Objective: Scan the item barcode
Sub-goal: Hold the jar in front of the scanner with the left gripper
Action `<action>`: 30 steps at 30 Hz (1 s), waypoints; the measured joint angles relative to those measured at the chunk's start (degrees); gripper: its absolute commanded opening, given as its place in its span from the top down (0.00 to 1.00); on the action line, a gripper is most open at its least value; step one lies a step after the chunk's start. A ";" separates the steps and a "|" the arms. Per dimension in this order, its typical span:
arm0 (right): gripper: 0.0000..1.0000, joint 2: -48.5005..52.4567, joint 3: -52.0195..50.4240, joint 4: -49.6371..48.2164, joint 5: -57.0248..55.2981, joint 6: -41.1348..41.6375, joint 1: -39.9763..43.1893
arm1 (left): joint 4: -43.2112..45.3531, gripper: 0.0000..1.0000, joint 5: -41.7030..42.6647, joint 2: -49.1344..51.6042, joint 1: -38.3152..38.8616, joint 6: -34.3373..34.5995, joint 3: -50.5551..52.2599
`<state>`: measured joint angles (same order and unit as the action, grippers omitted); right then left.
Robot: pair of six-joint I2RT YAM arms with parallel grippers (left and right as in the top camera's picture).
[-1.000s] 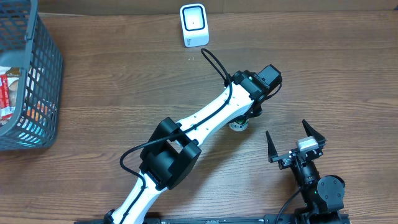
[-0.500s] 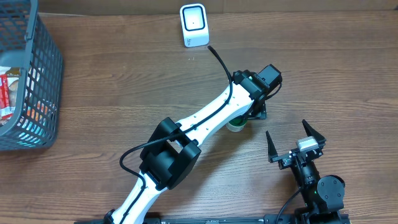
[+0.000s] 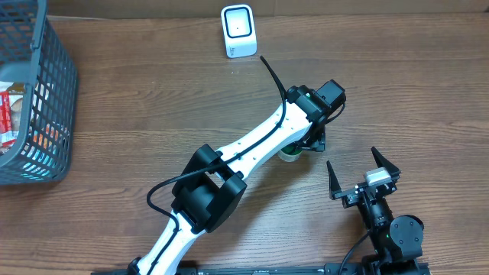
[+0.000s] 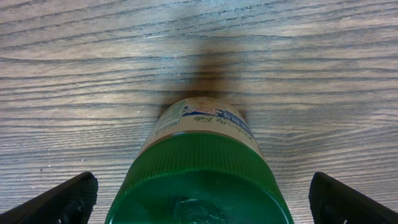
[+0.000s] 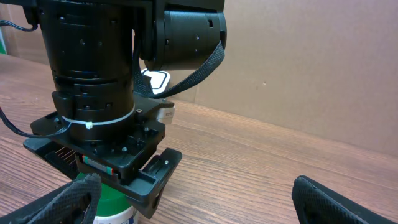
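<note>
**Operator:** What's laid out, and how many of each?

**Spotter:** You have one wooden worktop [image 3: 137, 99] and two arms on it. Your left arm [image 3: 252, 149] stretches across the middle, and your right arm [image 3: 393, 229] sits low at the near right edge. One grey mesh basket [image 3: 46, 99] stands at the far left with packets inside, too hidden for you to count. One white scanner [image 3: 238, 30] stands at the far edge.

**Operator:** And the item?

**Spotter:** You have one bottle [image 4: 199, 180] with a green ribbed cap and a pale label printed in blue and red. It stands upright on the worktop right of centre, directly under your left wrist and well apart from the scanner. You can't make out a barcode.

**Operator:** The claws?

**Spotter:** There are two. Your left claw [image 4: 204, 202] is spread wide, one finger on each side of the cap with bare wood showing in both gaps, so it grips nothing. Your right claw [image 3: 359, 169] is also spread and empty, near the bottle.
</note>
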<state>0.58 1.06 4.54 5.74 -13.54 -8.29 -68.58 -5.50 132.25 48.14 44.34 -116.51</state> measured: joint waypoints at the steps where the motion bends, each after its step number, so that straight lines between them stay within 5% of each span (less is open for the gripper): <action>1: 0.00 0.00 0.00 0.00 0.00 0.00 0.00 | 0.00 0.00 0.13 0.00 0.00 0.00 0.00; 12: 0.00 0.00 0.00 0.00 -0.02 -0.02 0.00 | 0.00 0.05 0.35 0.00 0.00 -4.70 0.00; 18: 0.00 0.00 0.00 -0.02 -0.02 -0.02 0.00 | -0.11 0.15 0.35 0.00 0.00 -5.84 0.00; 23: 0.00 0.00 0.00 0.02 -0.02 0.00 0.00 | -0.39 0.38 0.42 0.00 0.00 -6.36 0.00; 30: 0.00 0.00 0.00 0.00 -0.02 0.02 0.00 | 0.59 0.41 0.52 0.00 0.00 -12.07 -0.02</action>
<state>0.58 1.06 4.54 5.72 -13.52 -8.29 -67.99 -4.97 132.25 48.14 32.27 -116.53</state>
